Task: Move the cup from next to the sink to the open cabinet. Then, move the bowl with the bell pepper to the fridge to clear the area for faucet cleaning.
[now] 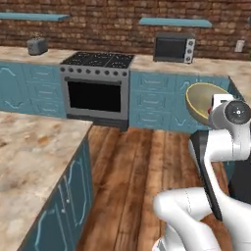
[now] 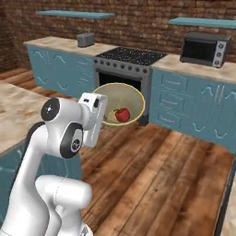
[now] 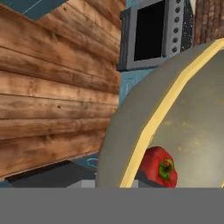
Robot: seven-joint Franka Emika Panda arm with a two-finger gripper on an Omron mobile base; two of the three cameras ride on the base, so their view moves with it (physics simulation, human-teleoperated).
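The olive-tan bowl with its paler rim hangs tilted in the air above the wooden floor, its opening turned toward the right base camera. The red bell pepper lies low inside it. My gripper is shut on the bowl's rim at its lower left edge, and the fingertips are mostly hidden by the bowl. From the left base view the bowl shows mostly its inside just left of my wrist. The hand view looks along the bowl wall, with the bell pepper close to the fingers.
A black stove with oven stands ahead between teal base cabinets. A microwave and a toaster sit on the back counter. A beige island counter lies close on the left. Wooden floor stretches ahead.
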